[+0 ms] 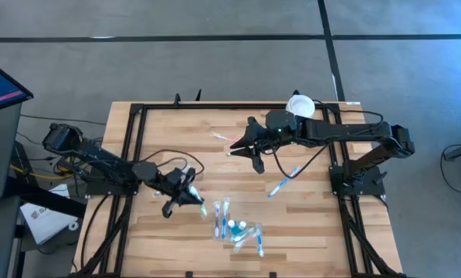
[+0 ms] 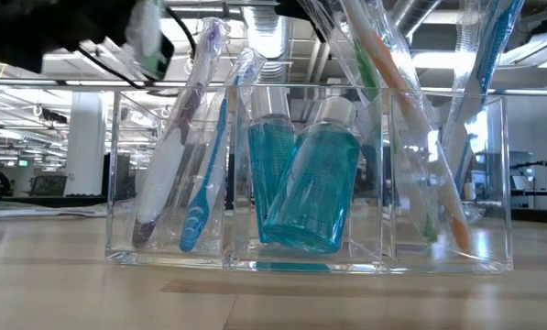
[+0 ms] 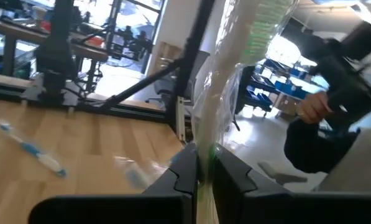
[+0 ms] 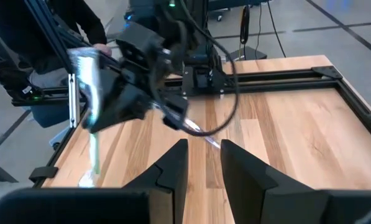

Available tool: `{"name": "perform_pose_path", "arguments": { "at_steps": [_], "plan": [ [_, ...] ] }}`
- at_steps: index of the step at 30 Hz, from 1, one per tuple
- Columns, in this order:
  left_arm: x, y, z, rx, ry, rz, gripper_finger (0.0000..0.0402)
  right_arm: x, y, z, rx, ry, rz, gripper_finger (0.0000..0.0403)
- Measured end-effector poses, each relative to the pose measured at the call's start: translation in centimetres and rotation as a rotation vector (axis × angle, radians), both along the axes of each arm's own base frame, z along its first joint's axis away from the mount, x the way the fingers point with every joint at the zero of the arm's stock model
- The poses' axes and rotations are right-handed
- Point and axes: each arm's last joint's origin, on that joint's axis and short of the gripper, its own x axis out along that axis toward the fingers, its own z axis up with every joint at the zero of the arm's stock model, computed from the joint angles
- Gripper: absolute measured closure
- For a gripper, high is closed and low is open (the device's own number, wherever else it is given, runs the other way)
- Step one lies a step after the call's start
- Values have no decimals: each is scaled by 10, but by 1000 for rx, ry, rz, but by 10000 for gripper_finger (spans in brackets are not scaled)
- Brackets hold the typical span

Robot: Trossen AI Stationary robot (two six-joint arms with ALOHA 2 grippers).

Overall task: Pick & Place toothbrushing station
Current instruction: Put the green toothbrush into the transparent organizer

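The clear tray (image 1: 235, 226) stands near the table's front middle. In the low view its compartments (image 2: 123, 183) hold wrapped blue, white and green-orange toothbrushes leaning on the walls and two teal bottles (image 2: 300, 188). My left gripper (image 1: 185, 191) is just left of the tray, shut on a wrapped green toothbrush (image 3: 247, 43). My right gripper (image 1: 242, 147) is open and empty above the table's far middle. A blue toothbrush (image 1: 284, 184) lies flat on the table below the right arm. My left gripper pinches the wrapped green toothbrush by its handle (image 3: 204, 163) between the two fingers, which lie across it. The brush is lifted clear of the table. It shows steeply tilted in the right wrist view (image 4: 91, 118), with its bristle end (image 3: 264, 31) sticking out past the fingers.
A white tub (image 1: 299, 105) stands at the table's far edge by the right arm. A small pale item (image 1: 218, 137) lies just left of the right gripper. Black frame rails (image 1: 133, 139) border the table. A person (image 3: 312, 109) is beyond the table.
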Motion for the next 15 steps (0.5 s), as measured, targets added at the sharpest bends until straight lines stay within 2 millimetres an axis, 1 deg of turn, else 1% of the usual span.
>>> {"name": "perform_pose_path", "arguments": {
  "at_steps": [6,9,15],
  "plan": [
    [-4,-20,-6,52,7,42,385,1,0,1,-1,-15,1,317],
    [-2,-27,-13,67,43,60,385,1,0,2,-2,-27,0,317],
    [12,-41,-19,73,54,44,385,1,0,3,-3,-30,1,317]
  ]
}}
